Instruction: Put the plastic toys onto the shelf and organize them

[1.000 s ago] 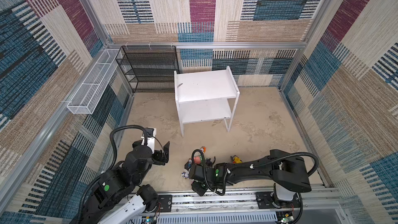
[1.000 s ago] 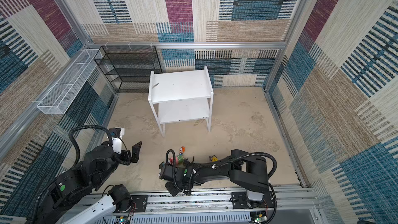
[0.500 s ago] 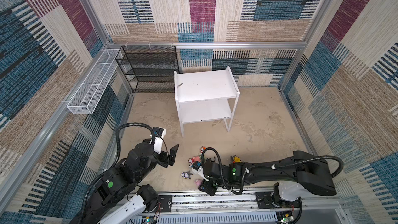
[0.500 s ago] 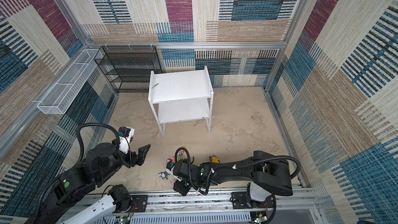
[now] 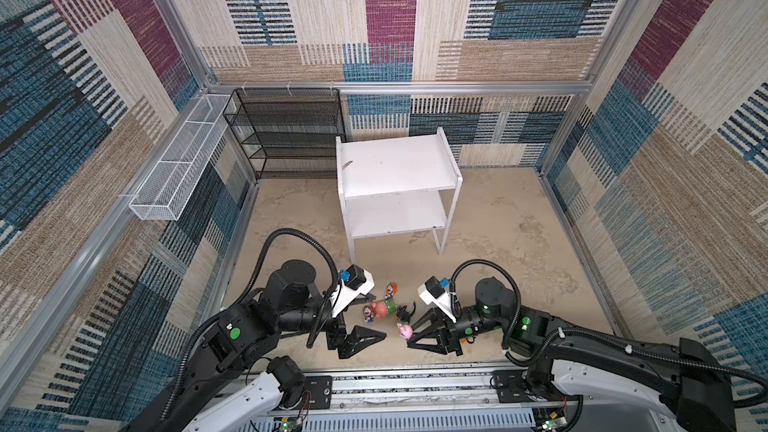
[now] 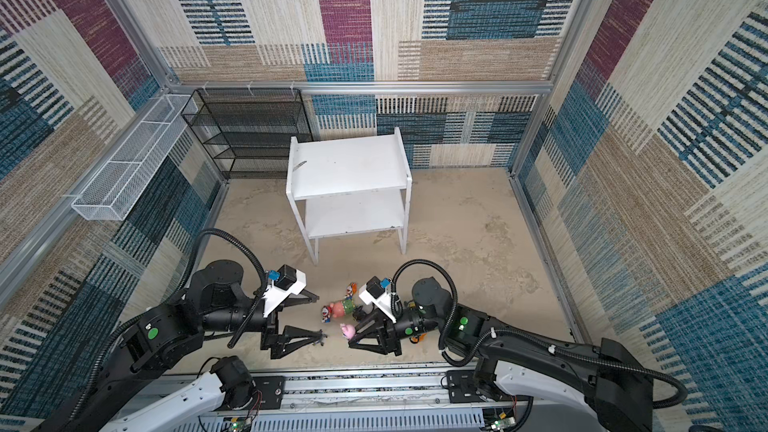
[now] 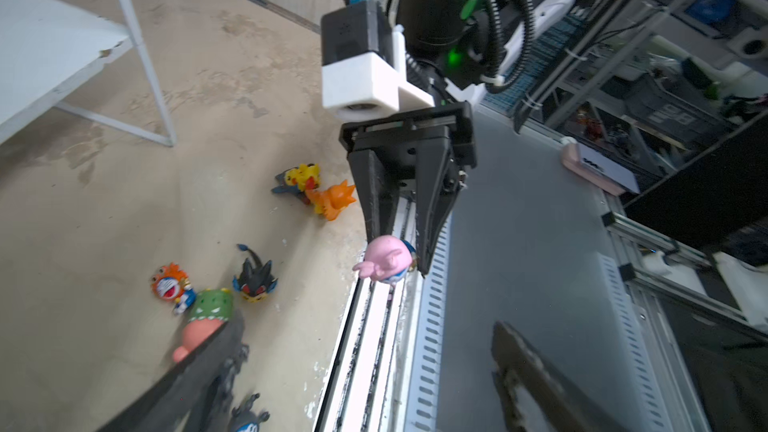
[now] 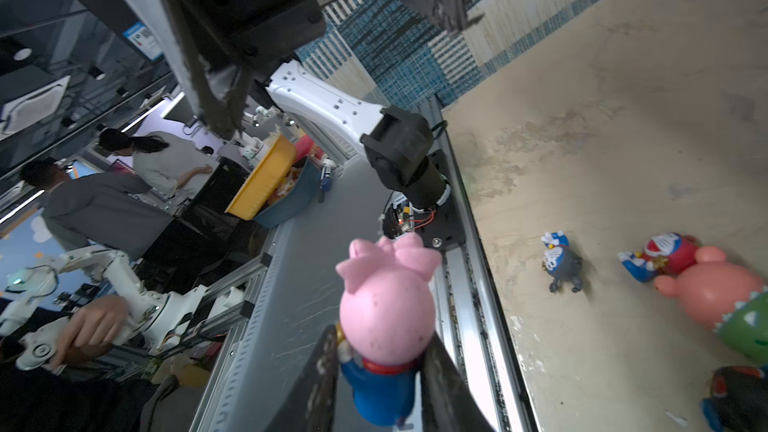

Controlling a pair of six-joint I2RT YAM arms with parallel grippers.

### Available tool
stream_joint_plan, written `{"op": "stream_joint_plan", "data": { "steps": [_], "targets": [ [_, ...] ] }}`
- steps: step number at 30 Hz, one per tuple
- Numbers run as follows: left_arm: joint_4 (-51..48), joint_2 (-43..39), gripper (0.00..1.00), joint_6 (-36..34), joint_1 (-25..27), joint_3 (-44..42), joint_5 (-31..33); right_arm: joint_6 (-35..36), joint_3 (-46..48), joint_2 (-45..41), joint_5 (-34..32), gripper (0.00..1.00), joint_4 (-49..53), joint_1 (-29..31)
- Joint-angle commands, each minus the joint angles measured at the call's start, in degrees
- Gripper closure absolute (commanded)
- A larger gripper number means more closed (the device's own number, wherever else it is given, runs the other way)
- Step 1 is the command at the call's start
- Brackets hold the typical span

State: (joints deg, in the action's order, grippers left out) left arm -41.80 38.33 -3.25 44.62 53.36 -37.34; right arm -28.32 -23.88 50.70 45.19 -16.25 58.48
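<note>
My right claw [image 5: 409, 336] is narrowed on a pink-headed toy [image 5: 404, 329]. The 2 fingers [image 8: 324, 367] press its blue body from either side, and its pink head sticks out past the tips. I hold it near the front rail [image 5: 415, 384], raised well clear of the sandy floor [image 5: 498, 243].

My left claw [image 5: 380, 316] faces it from the other side, spread wide and gripping nothing. 1 of its fingers is near a pink-and-green toy [image 5: 384, 308] that lies on its side. Just beside that one lie a red-headed toy [image 5: 368, 312], an orange-maned toy [image 5: 390, 290] and a black toy [image 5: 405, 313].

The left wrist view shows 2 more beyond my right claw: a yellow toy [image 7: 301, 176] touching an orange toy [image 7: 332, 199]. A small dark-bodied toy [image 8: 561, 261] sits alone on the floor, close to the rail.

The white shelf [image 5: 395, 168] stands further back, well apart from all the toys.
</note>
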Motion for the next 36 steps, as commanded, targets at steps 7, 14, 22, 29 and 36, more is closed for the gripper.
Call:
{"op": "stream_joint_plan", "data": {
  "steps": [7,14,22,29,36],
  "targets": [
    [1.5,2.9,0.16,-11.0,4.5,0.8,-8.3,-7.1,1.3,-3.2,11.8,0.68,-8.4,-0.6],
    [3.2,6.4,0.28,-14.7,16.1,0.8,6.2,-8.3,1.0,-0.7,13.5,0.68,-12.1,-0.6],
    [6.8,7.9,0.30,-16.1,20.5,0.9,13.2,-8.9,0.2,3.1,16.3,0.69,-15.8,-0.6],
    [6.9,10.0,0.49,-17.8,21.8,1.9,9.4,-9.5,0.0,4.8,17.8,0.69,-17.9,-0.6],
    [5.0,10.6,0.70,-18.2,22.0,2.2,8.2,-9.1,-0.3,4.8,18.0,0.69,-17.6,-0.6]
  ]
}}
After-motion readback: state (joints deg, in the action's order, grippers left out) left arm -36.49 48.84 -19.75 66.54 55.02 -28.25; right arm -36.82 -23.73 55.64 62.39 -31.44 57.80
